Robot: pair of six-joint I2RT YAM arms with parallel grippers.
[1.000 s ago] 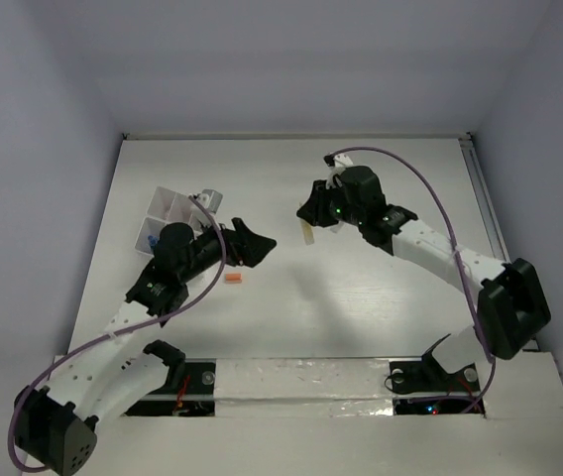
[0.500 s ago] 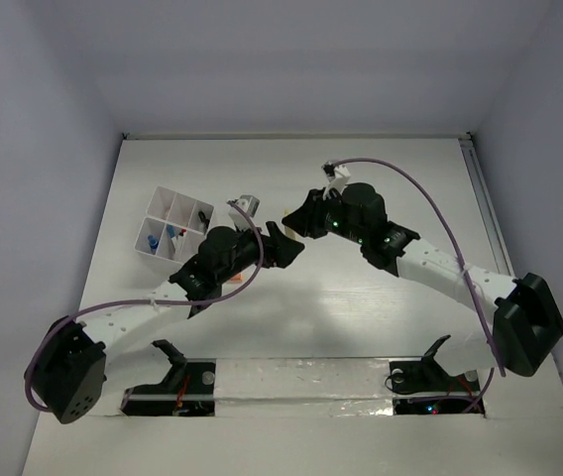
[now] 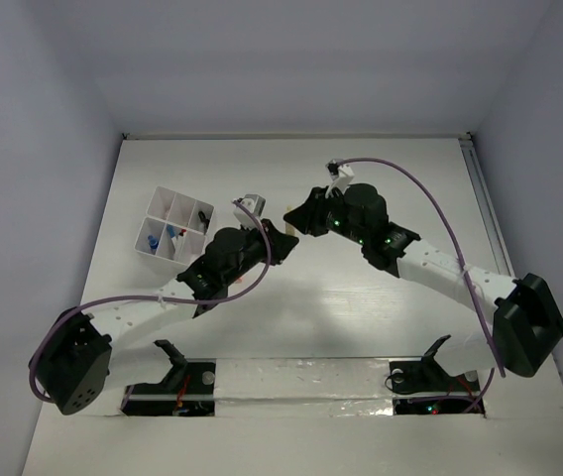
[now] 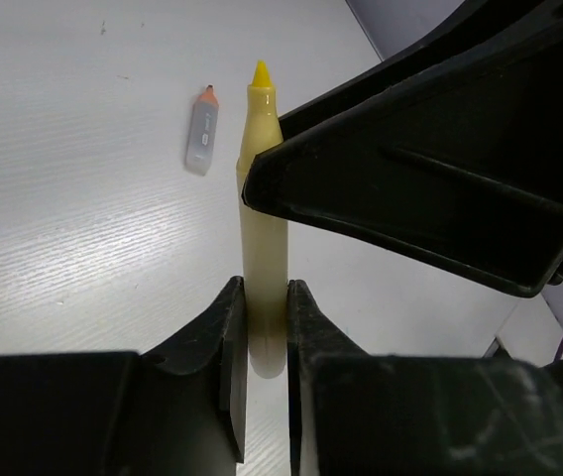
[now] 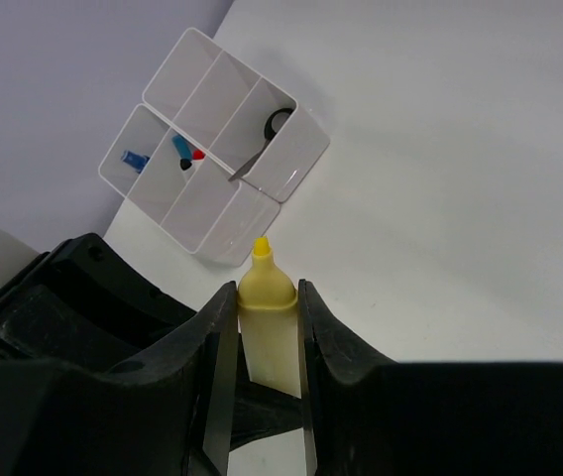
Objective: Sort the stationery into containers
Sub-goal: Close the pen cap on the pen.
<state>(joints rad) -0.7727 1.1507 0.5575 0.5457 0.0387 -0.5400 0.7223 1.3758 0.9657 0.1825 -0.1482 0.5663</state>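
- The left arm (image 3: 133,315) stretches from its near-left base towards the middle, with the forearm angled to the far right
- The right arm (image 3: 440,270) folds at the near right and runs far-left to the same middle spot
- The left gripper (image 4: 265,297) has both fingers pressed on the blunt end of the cream tube (image 4: 259,129)
- The right gripper (image 5: 264,293) clamps that tube just below its yellow tip
- The two grippers meet nose to nose, the right one's body close over the left one's fingers

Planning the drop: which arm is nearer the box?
Left. The left arm passes close by the box, on its right; the right arm is farther right, beyond the marker.
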